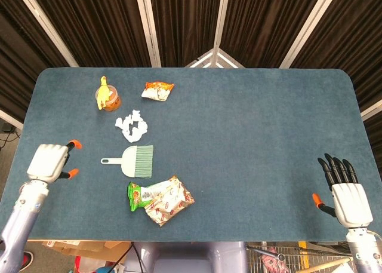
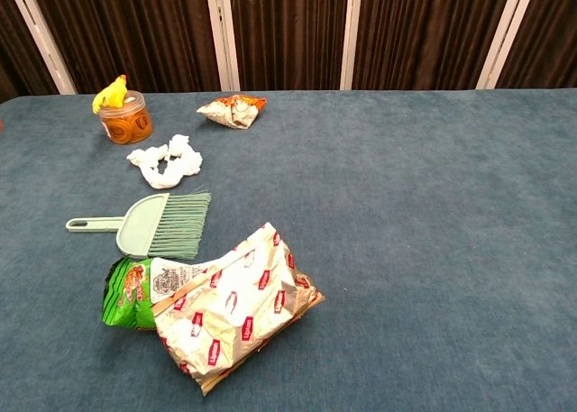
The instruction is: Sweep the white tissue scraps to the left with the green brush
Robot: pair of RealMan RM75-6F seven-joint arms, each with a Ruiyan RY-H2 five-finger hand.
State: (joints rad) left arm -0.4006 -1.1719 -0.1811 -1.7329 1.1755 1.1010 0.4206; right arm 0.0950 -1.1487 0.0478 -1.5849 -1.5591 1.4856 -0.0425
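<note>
The green brush [image 1: 133, 159] lay flat on the blue table [image 1: 250, 123], toward the left half, its thin handle pointing left and its bristles fanned out to the right. Just beyond it, toward the far edge, sat the white tissue scraps [image 1: 131, 125], a small crumpled heap close to the bristle end but not touching the brush. Further back and a little left of the scraps stood a small orange jar [image 1: 110, 101] with a yellow toy [image 1: 105, 92] on top of it, and to the right of that jar lay a crumpled orange and white snack packet [image 1: 157, 91]. On the near side of the brush, almost against it, sprawled a large silver snack bag with red marks [image 1: 168, 201], with a green packet [image 1: 136, 196] tucked against its left end; together they crowded the space just in front of the brush. The left hand [image 1: 50, 163] was over the table's left edge, level with the brush handle and well apart from it, holding nothing, fingers curled in with the orange tips pointing toward the brush. The right hand [image 1: 345, 192] was at the near right corner, far from everything, empty with its dark fingers stretched out and apart. In the chest view only an orange fingertip of the left hand showed, at the left edge.
</note>
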